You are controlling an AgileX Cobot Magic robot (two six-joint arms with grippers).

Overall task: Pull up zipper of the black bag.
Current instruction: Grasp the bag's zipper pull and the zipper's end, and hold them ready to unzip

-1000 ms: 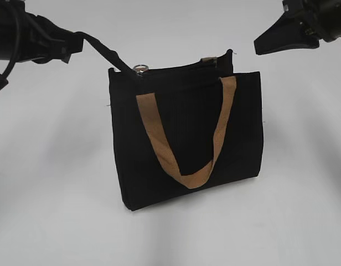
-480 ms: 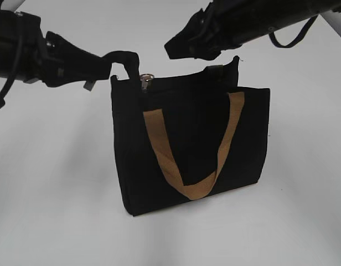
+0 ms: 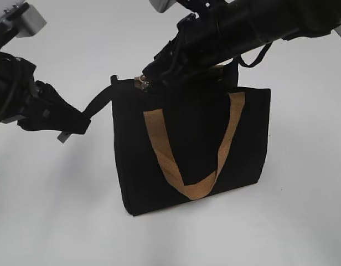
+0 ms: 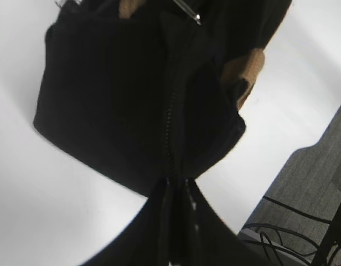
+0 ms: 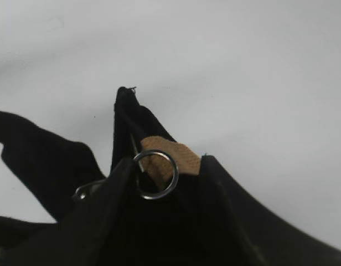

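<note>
The black bag (image 3: 192, 155) stands upright on the white table, its tan handle (image 3: 192, 185) hanging down the front. My left gripper (image 3: 76, 124) is shut on a black fabric strap (image 3: 98, 100) that comes off the bag's top left corner and is stretched taut. In the left wrist view the zipper (image 4: 171, 111) runs up the middle of the bag from my jaws (image 4: 177, 194). My right gripper (image 3: 151, 75) is at the top left corner by the silvery pull ring (image 3: 141, 82). In the right wrist view the ring (image 5: 155, 174) lies between the spread fingers (image 5: 168, 166).
The white table (image 3: 60, 210) surrounds the bag. In the left wrist view the table edge shows at the right, with grey floor and cables (image 4: 320, 183) beyond. The rear tan handle (image 5: 170, 152) shows behind the ring.
My right arm has swung down and left from the top right corner to the pull ring. My left gripper has moved down, pulling the black strap taut.
</note>
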